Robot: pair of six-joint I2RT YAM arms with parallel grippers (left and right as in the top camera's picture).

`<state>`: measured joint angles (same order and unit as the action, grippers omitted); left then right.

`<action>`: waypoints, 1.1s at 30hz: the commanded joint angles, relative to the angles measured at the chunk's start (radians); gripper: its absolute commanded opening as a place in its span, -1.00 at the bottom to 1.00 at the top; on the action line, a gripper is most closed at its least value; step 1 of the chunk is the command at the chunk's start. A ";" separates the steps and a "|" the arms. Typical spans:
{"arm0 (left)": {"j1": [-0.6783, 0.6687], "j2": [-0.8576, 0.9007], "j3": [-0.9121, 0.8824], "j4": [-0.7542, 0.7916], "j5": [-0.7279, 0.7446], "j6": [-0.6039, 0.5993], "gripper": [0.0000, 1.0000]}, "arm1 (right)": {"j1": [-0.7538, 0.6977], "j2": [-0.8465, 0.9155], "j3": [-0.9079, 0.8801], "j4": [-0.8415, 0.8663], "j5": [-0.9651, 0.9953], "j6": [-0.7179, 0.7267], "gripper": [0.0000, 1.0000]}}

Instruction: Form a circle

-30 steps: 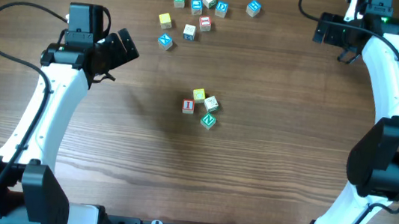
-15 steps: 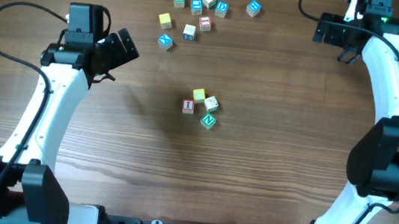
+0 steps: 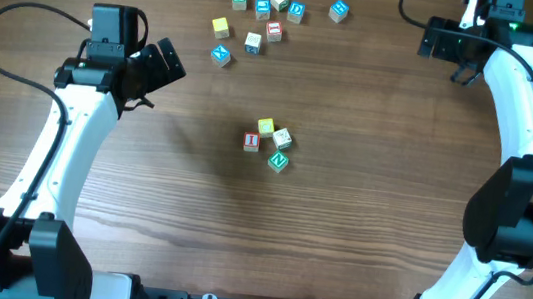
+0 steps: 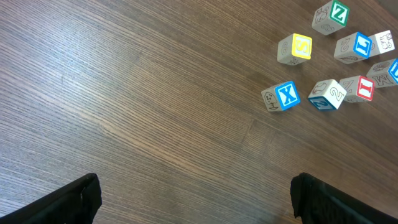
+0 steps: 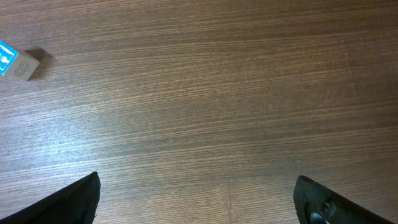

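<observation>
Over the tabletop [image 3: 391, 204], both my hands hang spread wide, holding nothing.
My left hand [image 4: 193, 200] hovers near the loose scatter of letter cubes [image 3: 261, 18], the blue X cube [image 4: 287, 95] closest to it. My right hand [image 5: 199, 200] sits at the far right corner, a lone blue cube [image 5: 15, 62] nearby. Well apart from both, mid-tabletop, lies the circle [image 3: 273, 140]: yellow cube [image 3: 266, 126], pale cube [image 3: 283, 137], red I [image 3: 251, 141] and green N [image 3: 278, 160] huddled together.

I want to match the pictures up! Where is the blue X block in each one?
Overhead: the blue X block lies in the upper part, left of middle.
Left wrist: it lies right of middle, in the upper half.
Right wrist: not in it.
Shared landmark: the yellow block just beyond it, seen in the overhead and left wrist views.
</observation>
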<state>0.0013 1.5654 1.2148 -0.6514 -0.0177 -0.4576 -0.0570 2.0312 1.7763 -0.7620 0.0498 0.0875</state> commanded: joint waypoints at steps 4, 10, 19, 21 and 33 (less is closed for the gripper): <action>0.003 0.004 0.000 0.000 -0.006 0.002 1.00 | 0.000 0.015 -0.002 0.003 0.010 -0.008 0.99; 0.003 0.004 0.000 0.000 -0.006 0.002 1.00 | 0.000 0.015 -0.002 0.003 0.010 -0.009 1.00; 0.003 0.004 0.000 0.074 -0.108 0.018 1.00 | 0.000 0.015 -0.002 0.003 0.010 -0.009 0.99; 0.003 0.003 0.000 0.245 -0.301 0.016 1.00 | 0.000 0.015 -0.002 0.003 0.010 -0.008 0.99; 0.000 0.004 0.037 0.341 0.138 -0.004 0.99 | 0.000 0.015 -0.002 0.003 0.010 -0.008 0.99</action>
<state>0.0017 1.5673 1.2110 -0.2974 -0.1772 -0.4541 -0.0570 2.0312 1.7763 -0.7612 0.0498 0.0875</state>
